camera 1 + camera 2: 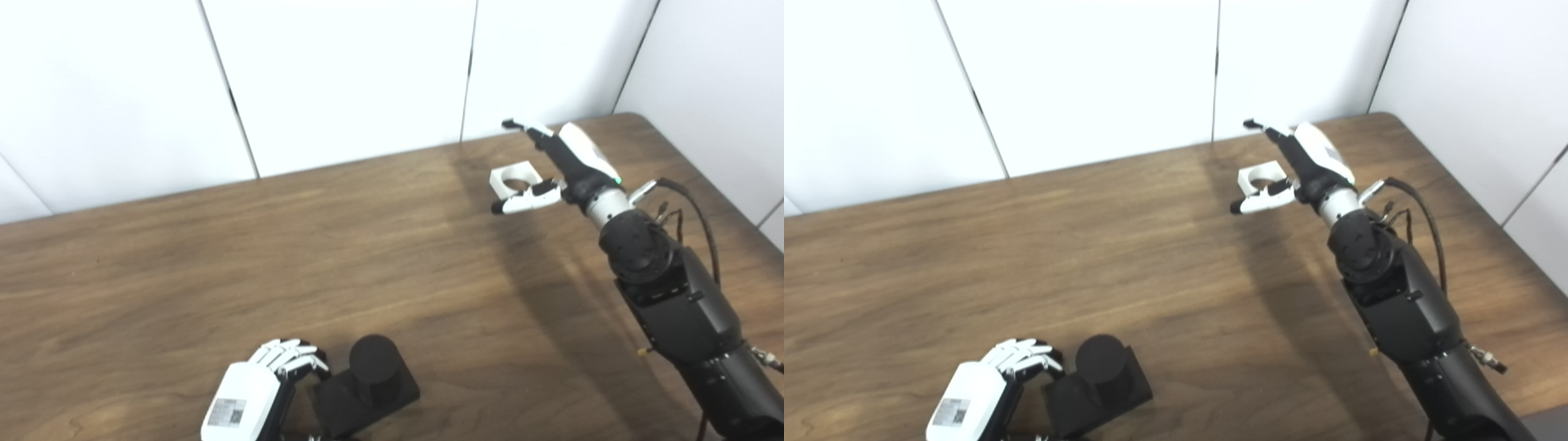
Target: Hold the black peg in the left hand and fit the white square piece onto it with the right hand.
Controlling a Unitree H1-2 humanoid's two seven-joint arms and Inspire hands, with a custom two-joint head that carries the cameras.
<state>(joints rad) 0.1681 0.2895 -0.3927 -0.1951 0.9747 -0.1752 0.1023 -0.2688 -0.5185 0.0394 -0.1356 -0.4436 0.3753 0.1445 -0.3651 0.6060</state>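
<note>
1. Your left hand (269, 383) is curling its fingers (294, 358) against the black peg (367, 383) near the desk's (184, 275) front edge, steadying it; a firm grip isn't clear.
2. Your right hand (551, 165) is spreading its fingers around the white square piece (516, 179) lying far back, apparently readying a grasp.

The left robot hand (269, 383) is sitting at 7 o'clock, its fingers (293, 355) curling toward 3 o'clock, its grasp unclear. The right arm (680, 306) is reaching from 5 o'clock up toward 1 o'clock, with the right robot hand (554, 165) spreading wide, thumb (523, 201) and fingers (520, 127) well apart, holding nothing.
</note>
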